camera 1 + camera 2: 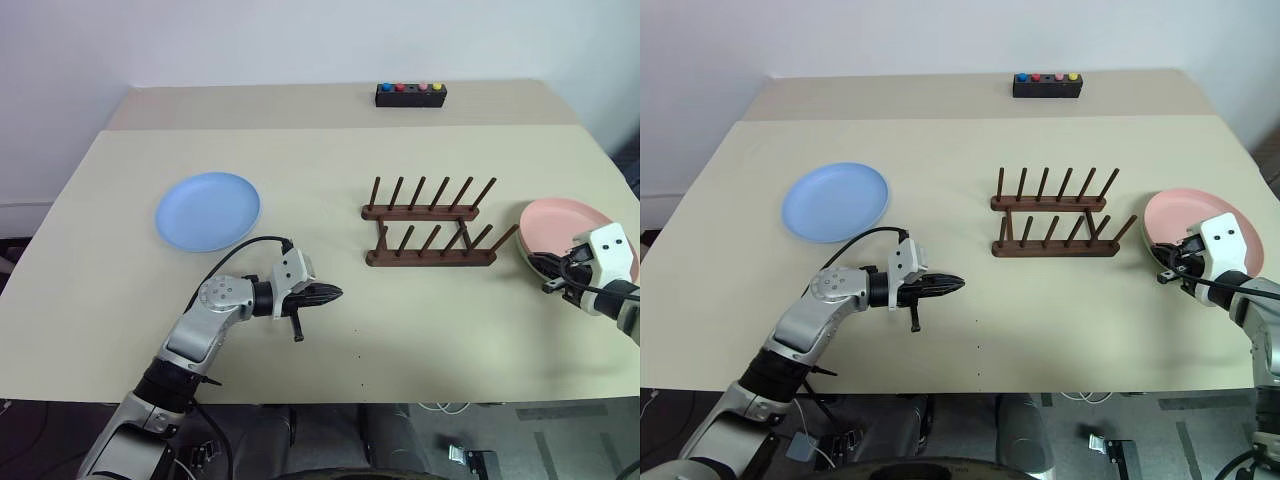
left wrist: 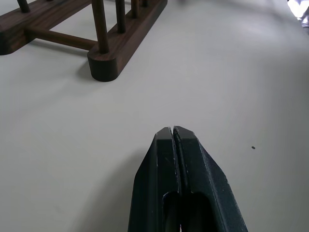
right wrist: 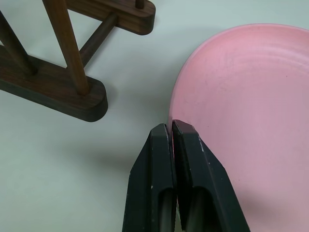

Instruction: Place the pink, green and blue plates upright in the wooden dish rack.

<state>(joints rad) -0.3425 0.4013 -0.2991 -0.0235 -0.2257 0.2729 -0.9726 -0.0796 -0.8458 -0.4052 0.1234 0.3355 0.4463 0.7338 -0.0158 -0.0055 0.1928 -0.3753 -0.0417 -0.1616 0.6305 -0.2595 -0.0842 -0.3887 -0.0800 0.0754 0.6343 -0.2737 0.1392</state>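
A beige table [image 1: 330, 190] carries the wooden dish rack [image 1: 430, 225], a small dark brown frame of 2 parallel base bars, each with a row of upright pegs, standing a little right of the table's middle with no plate between its pegs. The pink plate [image 1: 570, 228] lies flat just beside the rack's right end, with the rim of the green plate peeking out from beneath its near edge.

The right gripper [image 3: 171, 126] sits at the pink plate's rim on the side facing the rack, its 2 black fingers pinched together on that rim, as the right wrist view shows; the plate rests on the green plate. The near end of the rack's base bar lies close beside the fingers, with bare tabletop between the plate and the wood.

The blue plate [image 1: 208, 210] lies flat on the left part of the table, well apart from the rack. The left gripper [image 1: 325, 293] hovers over open tabletop between the blue plate and the rack, nearer the front edge, pointing toward the rack, fingers pressed fully together and holding nothing. A black cable [image 1: 240, 252] loops up over that wrist.

At the far edge of the table, behind the rack, sits a small black box [image 1: 410, 94] with coloured buttons on top. Nothing lies between either plate and the rack.
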